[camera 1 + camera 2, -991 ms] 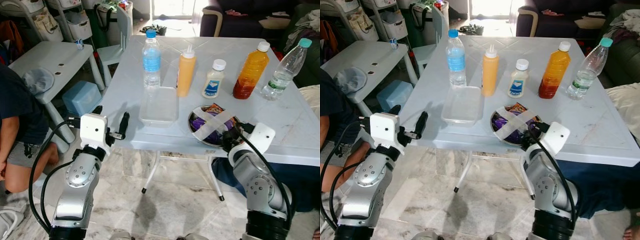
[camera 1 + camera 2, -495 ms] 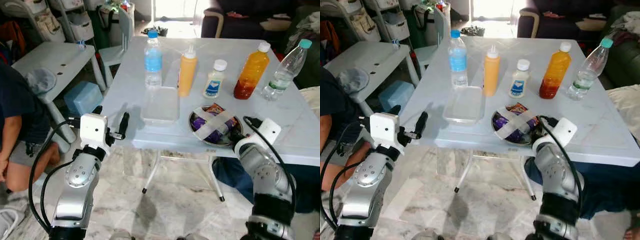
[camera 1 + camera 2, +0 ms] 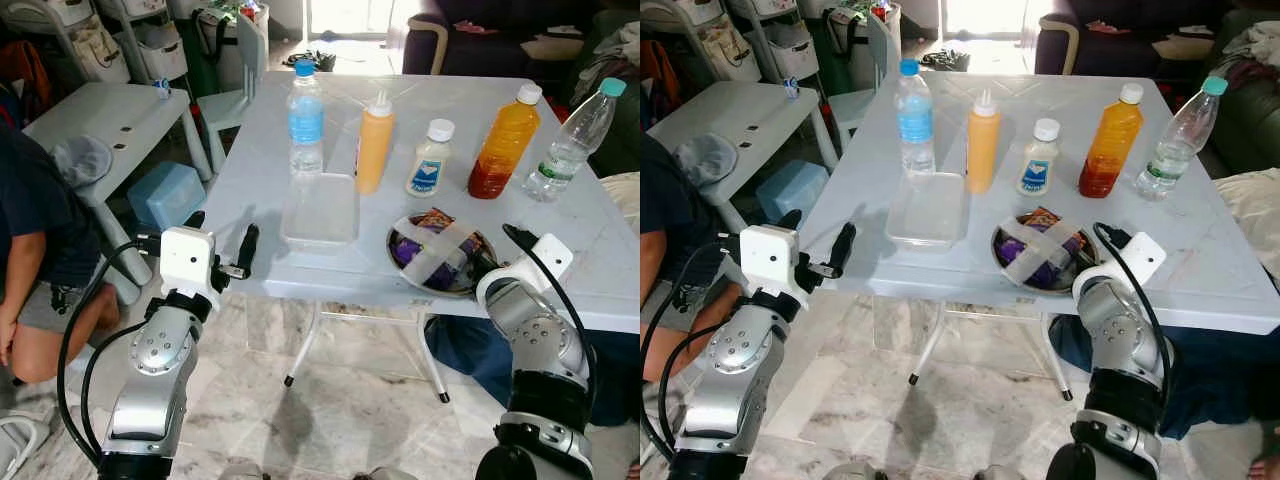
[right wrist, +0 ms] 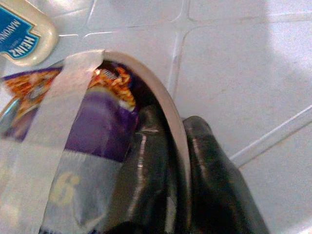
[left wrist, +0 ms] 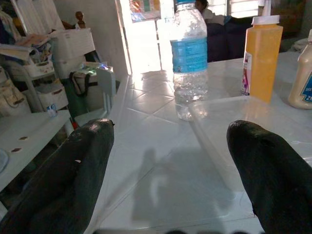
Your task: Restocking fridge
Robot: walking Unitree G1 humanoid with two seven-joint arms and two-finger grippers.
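A metal bowl (image 3: 394, 243) of purple and orange snack packs, crossed with tape, sits near the white table's (image 3: 300, 270) front edge. My right gripper (image 4: 175, 121) is shut on the bowl's rim (image 4: 161, 100) at its right side, one finger inside and one outside. My left gripper (image 3: 222, 232) hangs open at the table's left front corner, holding nothing. A clear lidded container (image 3: 320, 208) lies beside the bowl. Behind stand a blue-label water bottle (image 3: 304, 118), an orange squeeze bottle (image 3: 372, 143), a mayonnaise bottle (image 3: 427, 160), a juice bottle (image 3: 503, 143) and a teal-capped bottle (image 3: 569, 145).
A person (image 3: 30, 230) sits on the floor at my left. A small white table (image 3: 100, 120) and a blue box (image 3: 165, 195) stand beyond the left arm. A dark sofa (image 3: 480, 40) is behind the table. Tiled floor lies under the table.
My right arm has swung to the right, and the bowl has slid a little to the right with it. The left arm has not moved.
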